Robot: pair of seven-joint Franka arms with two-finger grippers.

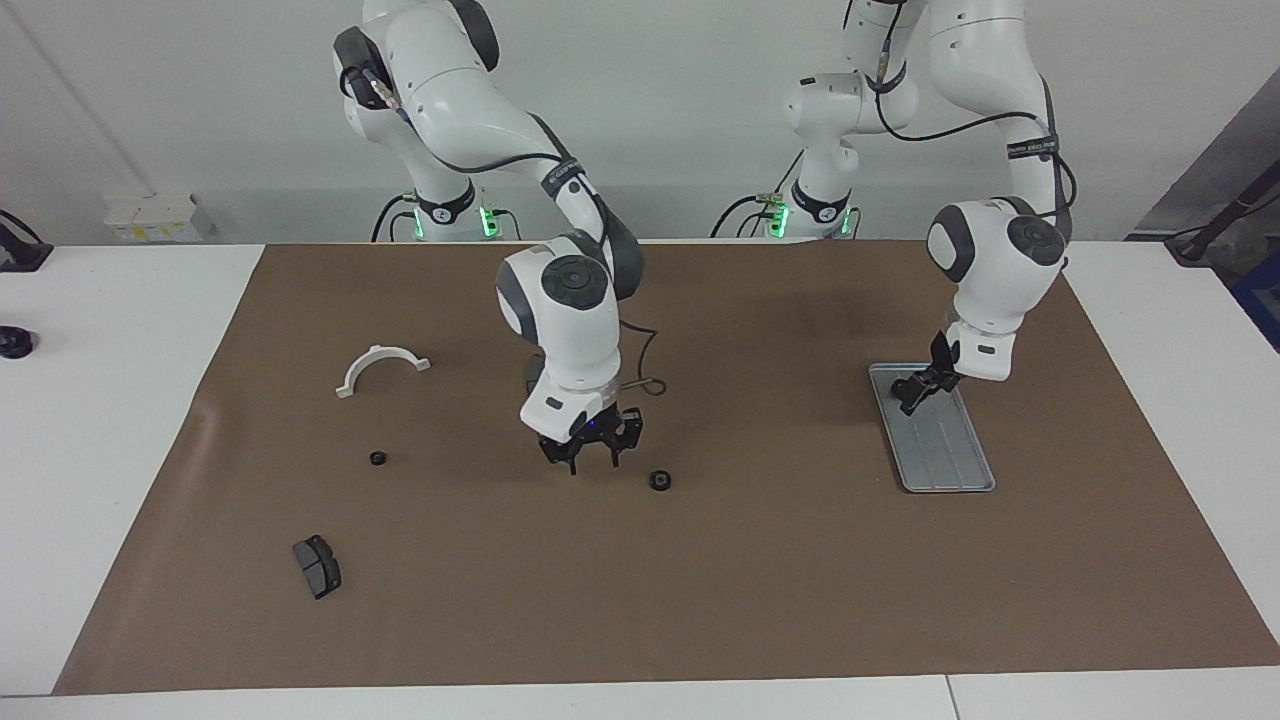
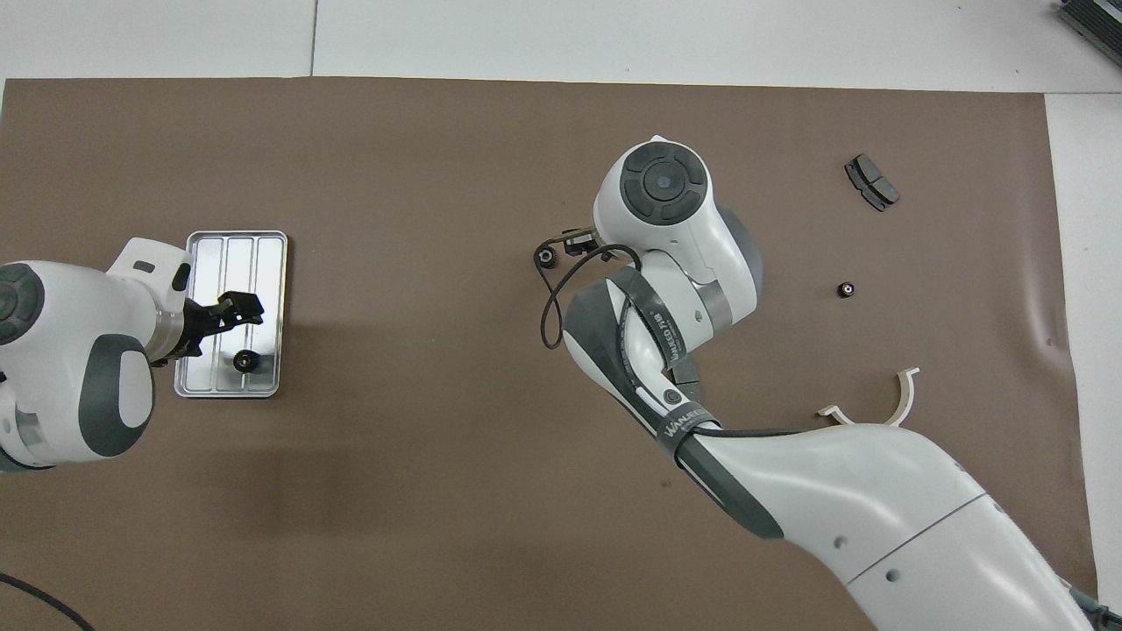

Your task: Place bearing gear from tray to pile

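The silver ridged tray (image 1: 945, 450) lies toward the left arm's end of the table. One small black bearing gear (image 2: 244, 359) sits in it at the end nearer the robots. My left gripper (image 1: 912, 392) is open and empty, low over the tray (image 2: 228, 263), beside that gear. My right gripper (image 1: 592, 452) is open and empty, low over the mat's middle. A second gear (image 1: 659, 481) lies on the mat just beside it. A third gear (image 1: 377, 458) lies among the pile, between the white semicircular bracket (image 1: 380, 368) and a dark brake pad (image 1: 317, 566).
A brown mat (image 1: 700, 600) covers the table. A black cable loop (image 2: 552, 307) hangs from my right wrist. A white box (image 1: 150, 215) and a small black object (image 1: 15, 342) sit on the white table at the right arm's end.
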